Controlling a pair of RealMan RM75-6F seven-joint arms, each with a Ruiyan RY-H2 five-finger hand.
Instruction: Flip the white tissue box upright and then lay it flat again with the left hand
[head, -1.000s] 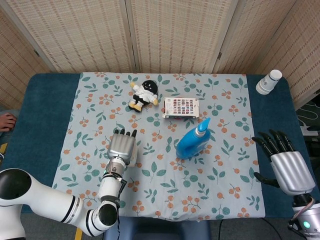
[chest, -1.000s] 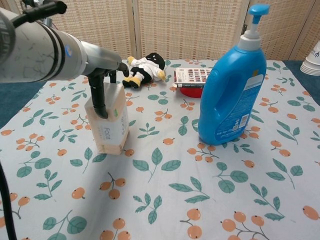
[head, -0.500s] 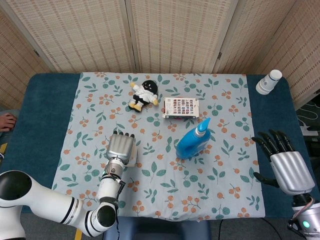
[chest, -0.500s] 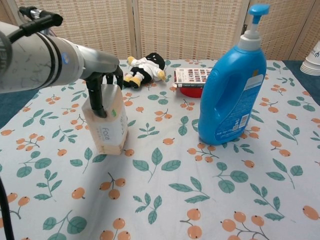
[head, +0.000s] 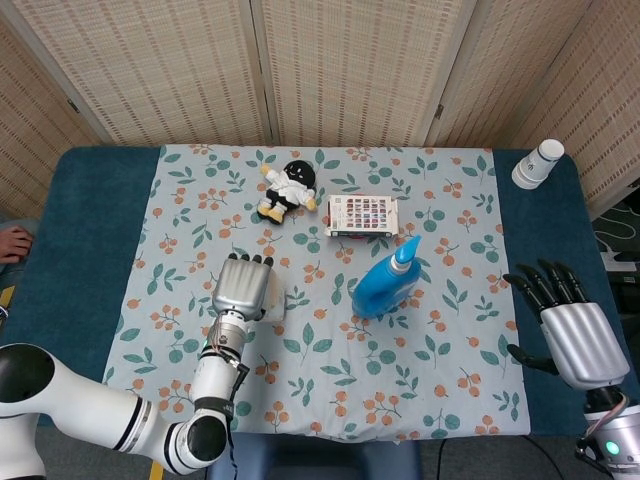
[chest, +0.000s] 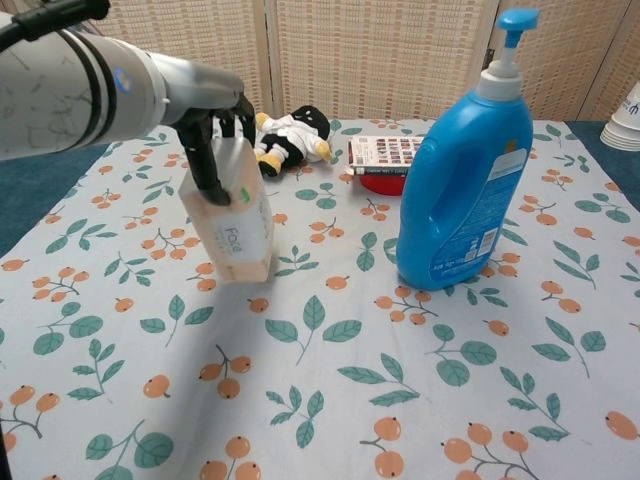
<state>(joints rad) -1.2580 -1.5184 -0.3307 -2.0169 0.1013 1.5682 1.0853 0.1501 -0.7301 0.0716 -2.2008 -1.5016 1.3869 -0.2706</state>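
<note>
White tissue box (chest: 232, 224), long axis tilted off vertical, gripped by left robot hand (chest: 213, 128).

The left arm comes in from the lower left of the head view, white with black joint bands, and reaches up toward the middle of the frame. The left hand (head: 241, 285) is seen from the back, silver, its dark fingers (chest: 207, 165) curled down and gripping the tissue box (chest: 232, 225) — thumb side toward the chest camera, it seems. The right hand (head: 570, 325) sits at the lower right — empty, with its fingers spread and pointing up the frame.
</note>
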